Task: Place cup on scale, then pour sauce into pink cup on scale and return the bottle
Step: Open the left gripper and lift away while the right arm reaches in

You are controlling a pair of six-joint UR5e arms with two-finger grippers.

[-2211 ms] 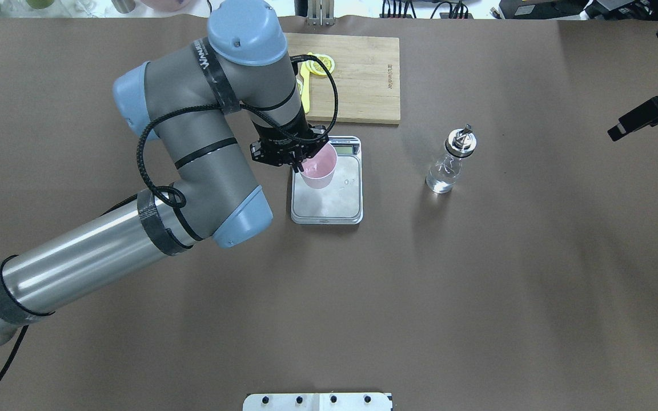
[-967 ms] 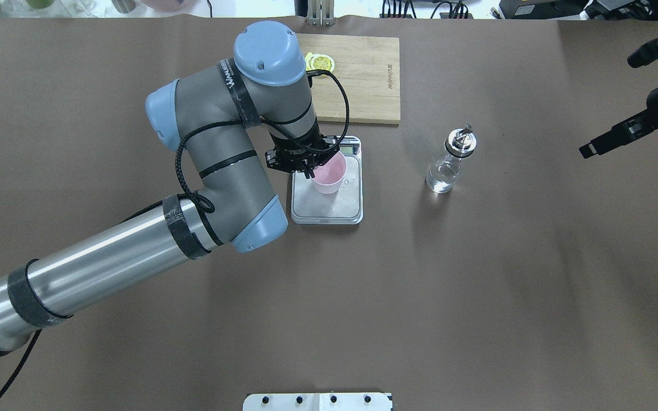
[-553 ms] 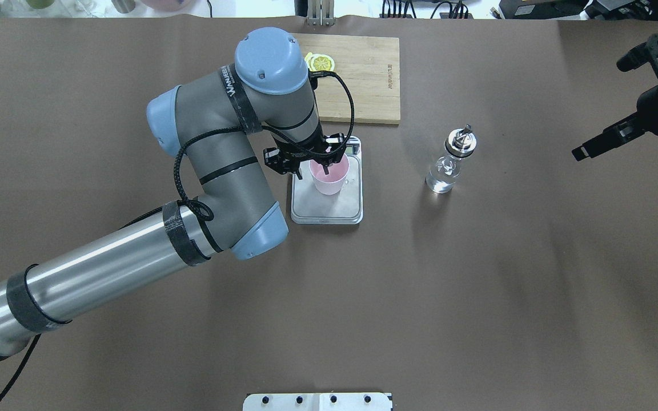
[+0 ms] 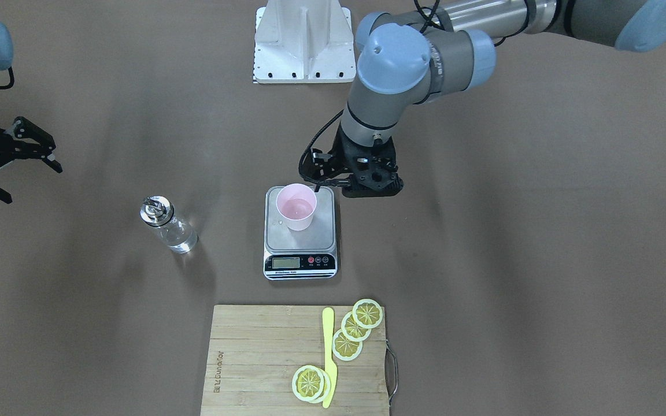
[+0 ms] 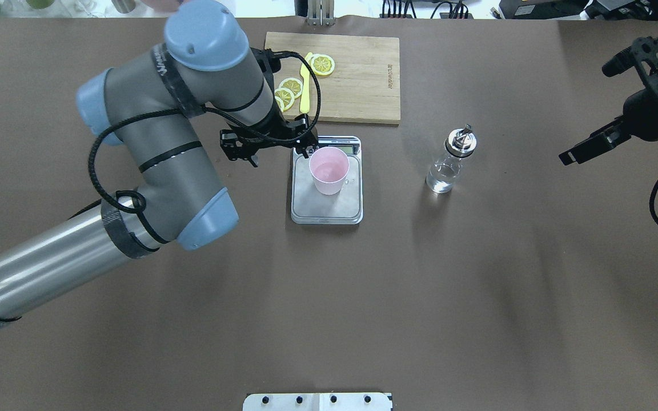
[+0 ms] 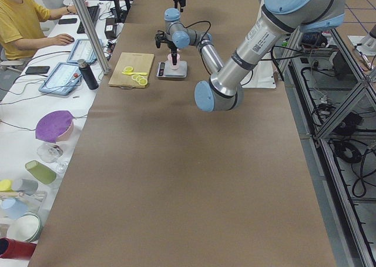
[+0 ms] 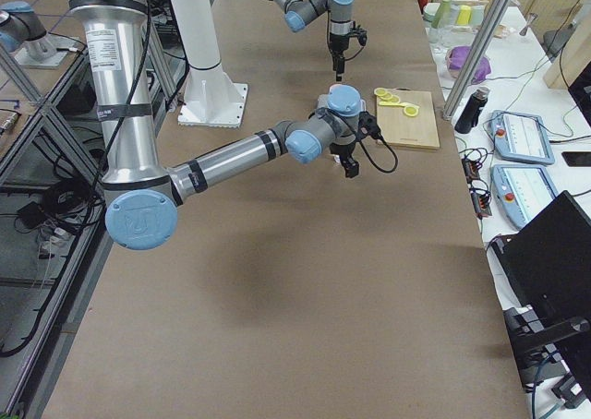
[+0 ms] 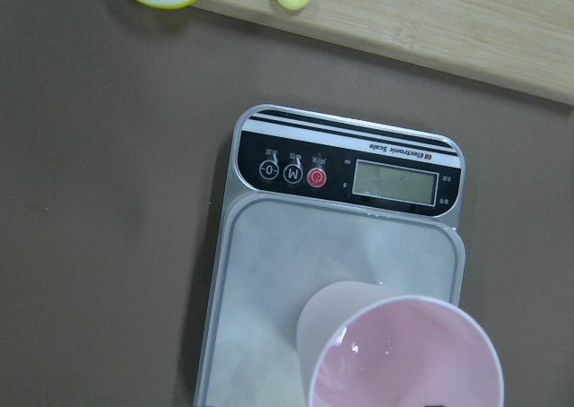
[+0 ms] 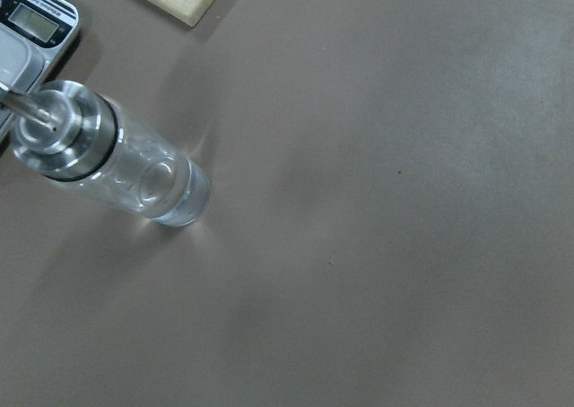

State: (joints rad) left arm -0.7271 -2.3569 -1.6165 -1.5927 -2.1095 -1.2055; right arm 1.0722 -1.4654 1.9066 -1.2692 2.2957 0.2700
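The pale pink cup (image 5: 329, 170) stands upright on the far half of the scale (image 5: 327, 208), free of any gripper; it also shows in the front view (image 4: 295, 211) and the left wrist view (image 8: 404, 358). My left gripper (image 5: 279, 157) is open and empty, just left of the cup and beside the scale's edge. The clear glass bottle (image 5: 449, 165) with its metal cap stands on the table right of the scale, and lies close under the right wrist view (image 9: 117, 165). My right gripper (image 5: 583, 116) is open, well right of the bottle.
A bamboo cutting board (image 5: 357, 80) with lemon slices (image 5: 322, 64) and a yellow knife (image 5: 305, 91) lies just behind the scale. The robot's white base plate (image 5: 317, 401) is at the near edge. Brown table covering surrounds the bottle.
My left gripper has let go of the cup, opened and drawn back to the left; the cup stays on the scale. My right gripper has moved a little towards the bottle.
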